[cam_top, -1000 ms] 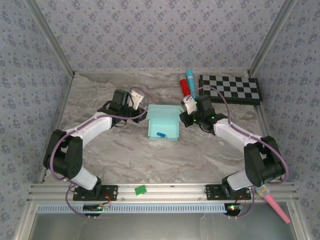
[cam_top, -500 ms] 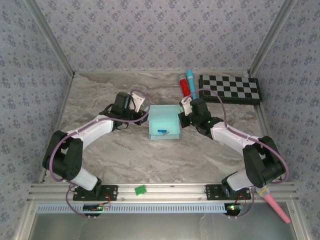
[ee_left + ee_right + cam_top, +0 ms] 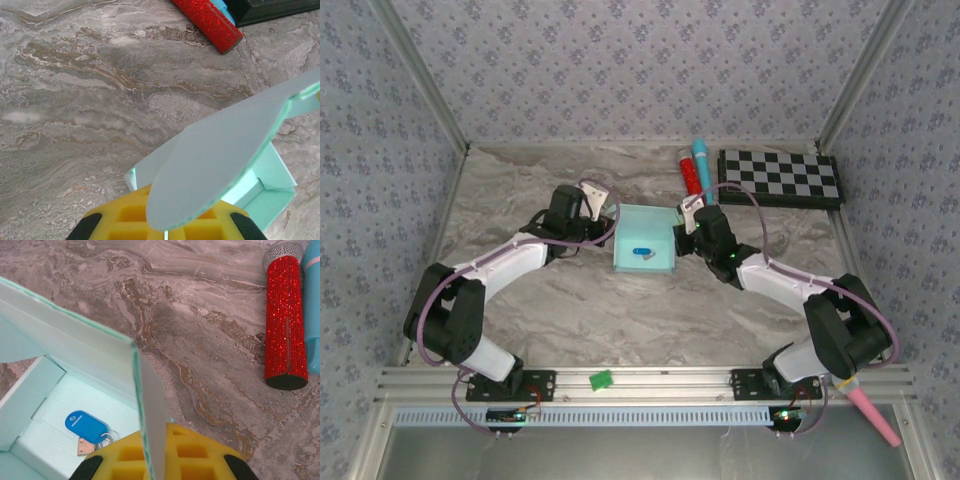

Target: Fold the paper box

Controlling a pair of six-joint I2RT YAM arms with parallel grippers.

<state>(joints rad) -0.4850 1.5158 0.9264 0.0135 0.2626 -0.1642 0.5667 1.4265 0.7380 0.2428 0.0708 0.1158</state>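
Note:
The paper box (image 3: 650,228) is a pale mint open box in the middle of the marbled table, with a blue key tag (image 3: 642,252) lying inside it. My left gripper (image 3: 612,226) is at the box's left side, shut on a rounded side flap (image 3: 225,160) that rises between its yellow fingers (image 3: 125,220). At the right side, my right gripper (image 3: 682,228) is shut on the other flap (image 3: 152,425), seen edge-on and upright. In the right wrist view the blue key tag (image 3: 85,426) sits on the box floor, left of that flap.
A red glitter tube (image 3: 688,172) and a blue tube (image 3: 702,162) lie just behind the box on the right. The checkerboard (image 3: 780,178) is at the back right. A green piece (image 3: 600,379) rests on the front rail, and a pink object (image 3: 873,412) at the lower right.
Both grippers have stayed nearly in place and shut on the side flaps. The flaps now stand more upright and the box has shifted slightly away from the arms' bases.

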